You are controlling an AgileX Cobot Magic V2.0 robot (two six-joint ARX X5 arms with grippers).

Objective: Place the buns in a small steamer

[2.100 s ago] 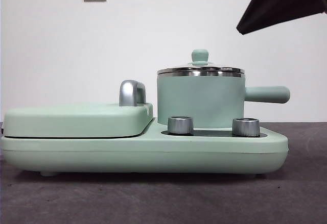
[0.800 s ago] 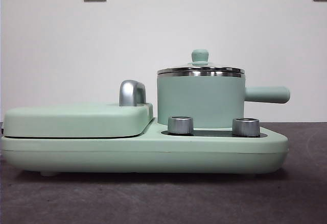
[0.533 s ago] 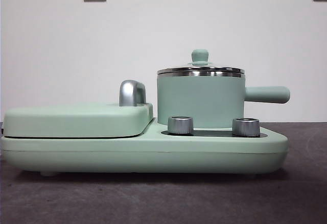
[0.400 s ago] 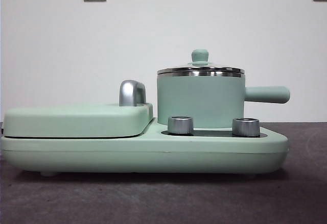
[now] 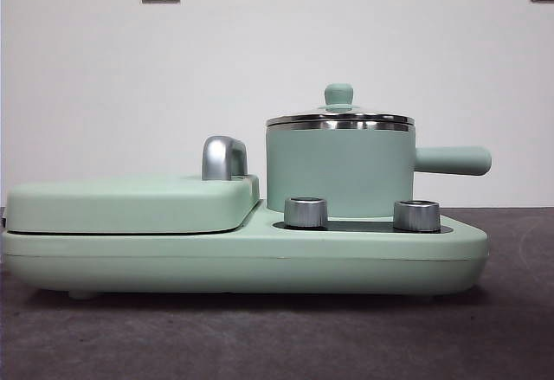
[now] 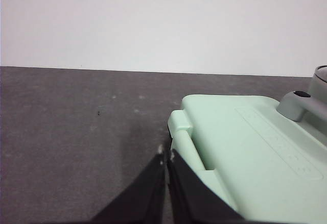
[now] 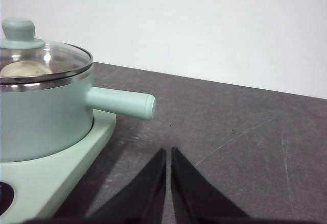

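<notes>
The small steamer (image 5: 338, 170), a mint-green pot with a steel rim and a straight side handle, stands on the right half of the cooker with its glass lid on. Through the lid in the right wrist view, one pale bun (image 7: 24, 69) shows inside the small steamer (image 7: 43, 117); I cannot make out a second bun. My right gripper (image 7: 168, 152) is shut and holds nothing, low over the table beyond the pot's handle. My left gripper (image 6: 165, 155) is shut and holds nothing, beside the far end of the flat griddle lid (image 6: 245, 147). Neither arm shows in the front view.
The mint-green cooker base (image 5: 242, 259) carries a flat lidded griddle section (image 5: 130, 205) with a steel handle (image 5: 223, 157) and two steel knobs (image 5: 305, 212) in front of the pot. Dark grey table surface (image 7: 245, 142) spreads around it. A white wall is behind.
A dark arm at the top right corner of the front view 2.6 s ago has left the picture. The steamer and cooker have not moved.
</notes>
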